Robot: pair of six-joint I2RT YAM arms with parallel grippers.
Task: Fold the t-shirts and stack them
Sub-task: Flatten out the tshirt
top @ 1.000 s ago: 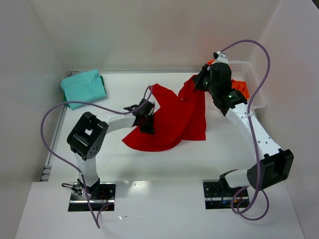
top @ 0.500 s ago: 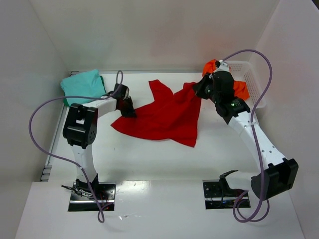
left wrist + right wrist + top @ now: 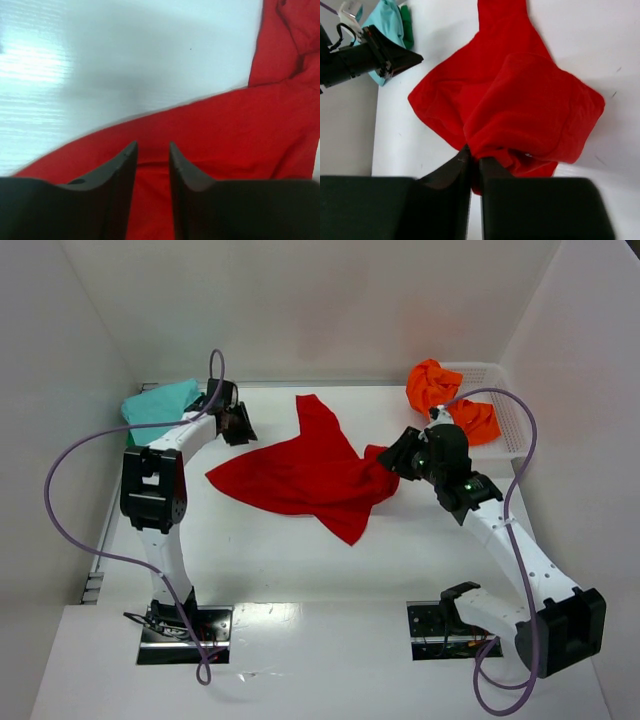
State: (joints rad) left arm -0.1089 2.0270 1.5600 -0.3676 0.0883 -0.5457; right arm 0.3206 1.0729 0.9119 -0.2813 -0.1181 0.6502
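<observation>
The red t-shirt (image 3: 300, 475) lies spread on the white table, its right edge bunched up. My right gripper (image 3: 395, 458) is shut on that bunched edge; in the right wrist view red cloth (image 3: 520, 105) is pinched between its jaws (image 3: 474, 152). My left gripper (image 3: 240, 428) hovers open by the shirt's far left edge, and red cloth (image 3: 225, 125) shows through the gap between its fingers (image 3: 152, 145). The folded teal t-shirt (image 3: 160, 405) sits at the far left. The orange t-shirt (image 3: 440, 390) is crumpled in the basket.
A white mesh basket (image 3: 505, 390) stands at the far right corner against the wall. White walls close in the table on three sides. A dark green strip (image 3: 407, 25) shows beside the teal t-shirt (image 3: 387, 20).
The red t-shirt was already largely spread out between both grippers and shifted left. My left gripper swung left and back and opened. My right gripper moved nearer and lower with the cloth.
</observation>
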